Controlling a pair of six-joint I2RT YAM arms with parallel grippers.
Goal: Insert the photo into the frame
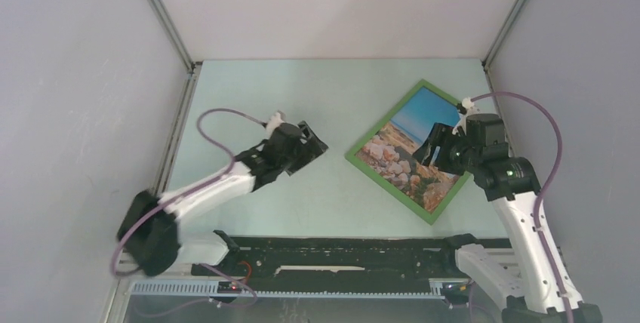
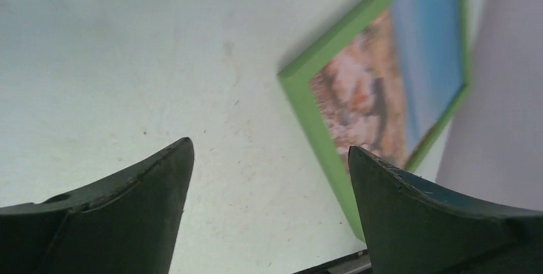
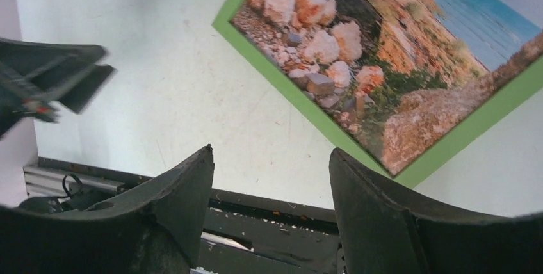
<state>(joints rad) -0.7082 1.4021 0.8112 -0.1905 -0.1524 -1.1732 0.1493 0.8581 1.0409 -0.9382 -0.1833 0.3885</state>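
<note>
The frame (image 1: pixel 386 120), green face up, lies flat and turned diagonally on the right half of the pale table. The photo (image 1: pixel 400 142), a seaside print of rocks and blue water, sits inside its rails. My right gripper (image 1: pixel 427 146) hovers over the photo's right part, open and empty. In its wrist view the right gripper (image 3: pixel 269 152) points past the frame (image 3: pixel 301 104) and photo (image 3: pixel 384 43) toward the near edge. My left gripper (image 1: pixel 315 134) stands open and empty left of the frame, apart from it. The left wrist view shows the left gripper (image 2: pixel 269 149) over bare table, with the frame (image 2: pixel 320 127) and photo (image 2: pixel 384 75) to its right.
A black rail (image 1: pixel 340 251) runs along the table's near edge between the arm bases. Grey enclosure walls close the left, back and right sides; the right wall (image 2: pixel 506 95) stands close behind the frame's far corner.
</note>
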